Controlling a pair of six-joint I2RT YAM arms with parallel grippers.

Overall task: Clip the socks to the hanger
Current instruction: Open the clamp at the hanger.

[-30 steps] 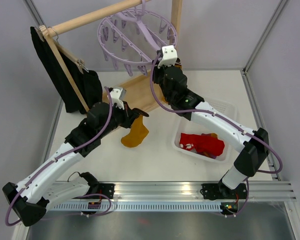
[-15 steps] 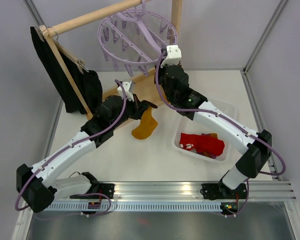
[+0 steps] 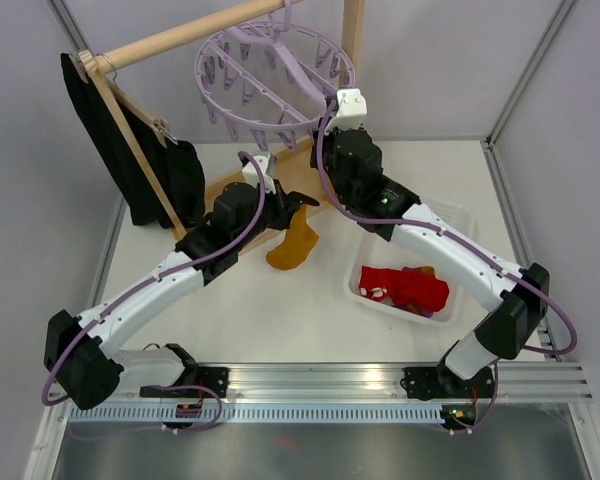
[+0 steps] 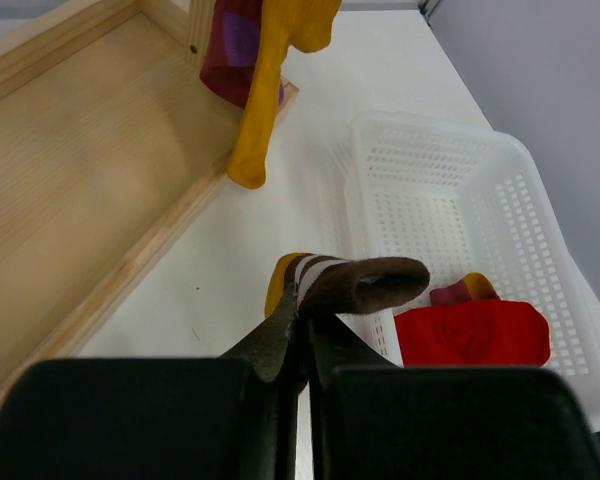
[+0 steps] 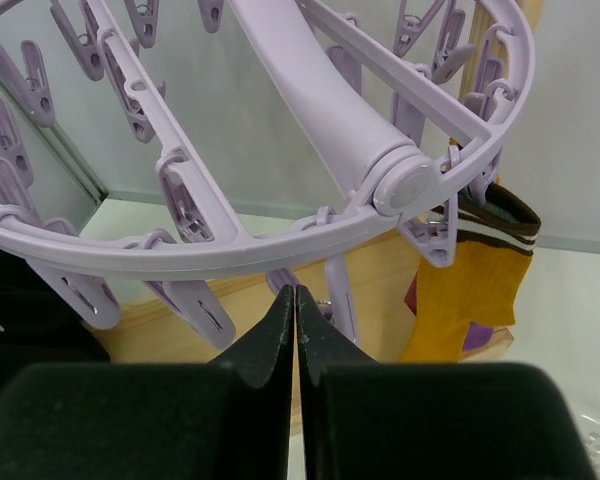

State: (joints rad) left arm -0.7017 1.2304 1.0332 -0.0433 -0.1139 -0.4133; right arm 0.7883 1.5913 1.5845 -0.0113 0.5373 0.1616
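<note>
My left gripper [image 3: 302, 203] is shut on the brown striped cuff [image 4: 355, 285] of a mustard sock [image 3: 292, 245], which dangles above the table, below and in front of the lavender hanger [image 3: 270, 75]. My right gripper [image 5: 296, 292] is shut and empty, its tips just under the hanger's ring [image 5: 230, 250], next to a dangling peg [image 5: 340, 300]. A mustard sock with a brown cuff [image 5: 470, 290] hangs clipped at the ring's right side, with a maroon and purple sock [image 4: 235, 50] behind it. Red socks [image 3: 405, 287] lie in the white basket [image 3: 460, 215].
The wooden rack's base board [image 3: 280, 175] lies under the hanger, and its pole [image 3: 180, 35] runs across the top. A black garment [image 3: 145, 170] hangs on a wooden hanger at the left. The table's metal rail [image 3: 310, 385] runs along the near edge.
My left gripper has carried the mustard sock up and to the right, towards the hanger. My right gripper has shifted slightly up and right under the ring.
</note>
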